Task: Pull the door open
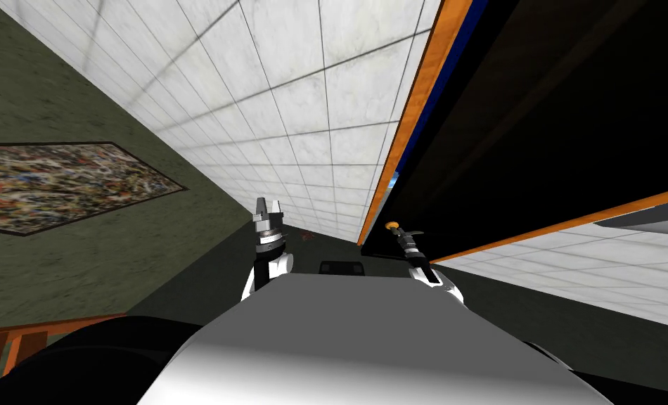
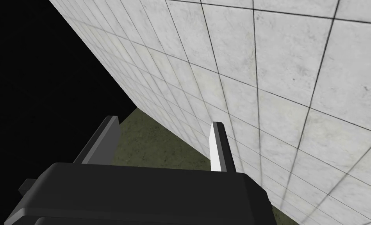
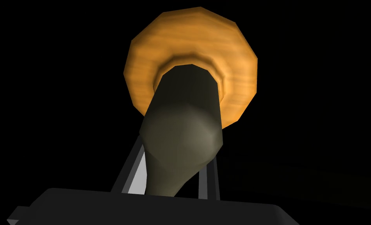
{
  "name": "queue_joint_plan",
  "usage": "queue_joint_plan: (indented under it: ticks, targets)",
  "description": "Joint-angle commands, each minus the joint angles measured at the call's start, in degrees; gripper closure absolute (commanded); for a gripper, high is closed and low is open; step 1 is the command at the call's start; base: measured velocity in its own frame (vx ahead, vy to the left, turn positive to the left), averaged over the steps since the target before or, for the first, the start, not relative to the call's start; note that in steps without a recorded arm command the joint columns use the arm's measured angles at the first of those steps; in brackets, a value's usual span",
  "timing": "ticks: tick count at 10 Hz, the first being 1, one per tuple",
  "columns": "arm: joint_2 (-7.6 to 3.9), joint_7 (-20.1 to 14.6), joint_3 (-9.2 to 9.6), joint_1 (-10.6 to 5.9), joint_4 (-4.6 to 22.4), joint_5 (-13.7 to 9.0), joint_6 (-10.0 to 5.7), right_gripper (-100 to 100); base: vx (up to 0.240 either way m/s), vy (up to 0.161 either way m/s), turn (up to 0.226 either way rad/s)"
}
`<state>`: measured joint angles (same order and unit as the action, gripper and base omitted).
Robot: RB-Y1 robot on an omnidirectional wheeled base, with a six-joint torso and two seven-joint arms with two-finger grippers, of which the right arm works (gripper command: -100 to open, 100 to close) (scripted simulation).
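At the door's free edge, low right in the head view: right gripper [image 1: 404, 238] is clamped on the handle [image 1: 394, 226]. The right wrist view confirms it. Both fingers [image 3: 138, 177] press the sides of the dark lever [image 3: 182, 133], which sticks out of a round orange rosette [image 3: 190, 43]. The grip sits on the lever's outer part, away from the rosette. My read: that gives leverage and keeps the blades off the door face.

The door [image 1: 536, 126] is a dark panel with an orange edge strip [image 1: 404, 133], running alongside the white tiled wall [image 1: 290, 105]. The handle sits near that edge, so a pull there gets the longest arm about the hinges. Can't tell how far open the door stands.

Left gripper [image 1: 269, 209] is raised beside the tiled wall, well apart from the handle, fingers spread wide and empty. Probably parked there to stay out of the door's sweep.

Next move, as I judge it: pull back along an arc, not straight. Otherwise the lever could slip out from between the thin blades.
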<state>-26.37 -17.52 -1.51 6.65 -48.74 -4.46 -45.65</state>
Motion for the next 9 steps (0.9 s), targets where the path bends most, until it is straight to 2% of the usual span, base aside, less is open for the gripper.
queue_joint_plan:
  ticks: [1,2,3,4,9]
  targets:
    - [-1.09,-1.29,0.86,0.89,-0.21,0.3,-1.59,100,-0.219,-0.056,0.142]
    - [-1.51,-1.78,1.22,1.36,-0.36,0.42,-2.12,100,-0.212,-0.069,0.091]
    - [-1.17,-1.46,1.02,0.92,0.11,0.33,-1.62,100,-0.094,-0.032,0.019]
    - [-1.79,-2.27,1.64,1.88,0.26,0.5,-3.03,100,-0.146,-0.051,0.154]
    - [-4.09,-4.41,3.03,4.37,0.72,0.85,-7.5,100,-0.217,-0.073,0.16]
